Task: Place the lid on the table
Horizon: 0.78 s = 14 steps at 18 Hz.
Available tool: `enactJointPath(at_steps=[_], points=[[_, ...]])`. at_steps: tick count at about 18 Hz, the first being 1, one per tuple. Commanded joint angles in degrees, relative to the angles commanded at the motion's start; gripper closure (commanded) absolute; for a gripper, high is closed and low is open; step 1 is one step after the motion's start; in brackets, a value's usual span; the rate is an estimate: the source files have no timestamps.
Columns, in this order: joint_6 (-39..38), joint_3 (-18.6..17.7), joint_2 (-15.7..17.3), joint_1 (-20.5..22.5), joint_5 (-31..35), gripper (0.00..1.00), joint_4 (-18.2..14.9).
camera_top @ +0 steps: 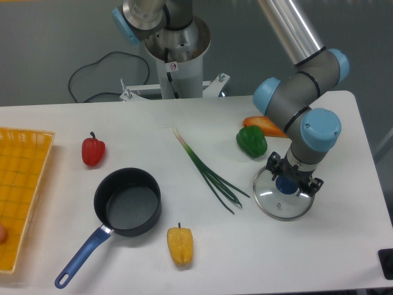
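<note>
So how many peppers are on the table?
3. A red pepper sits on the left near the basket, a yellow pepper lies in front of the saucepan, and a green pepper rests behind the lid.

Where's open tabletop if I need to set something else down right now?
Bare table lies between the red pepper and green onion, and along the front edge right of the yellow pepper. It is crowded around the lid, gripper, green pepper and carrot.
</note>
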Motion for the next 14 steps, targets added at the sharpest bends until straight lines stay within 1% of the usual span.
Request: enactJointPath(at_steps=[1, 2, 3, 8, 10, 12, 14], points=[[0.00, 0.09, 0.26, -0.18, 0.00, 0.07, 0.00], [0.00, 0.09, 0.44, -0.53, 0.00, 0.02, 0.00], [-0.09, 0.35, 0.70, -1.14, 0.00, 0.01, 0.00], [0.00, 0.44, 2.28, -1.85, 0.35, 0.00, 0.09], [0.78, 1.14, 2.99, -2.20, 1.14, 0.00, -0.09], [2.54, 1.14, 4.65, -3.34, 2.20, 0.00, -0.61], [2.55, 0.79, 6.06, -4.21, 2.02, 0.00, -0.70]])
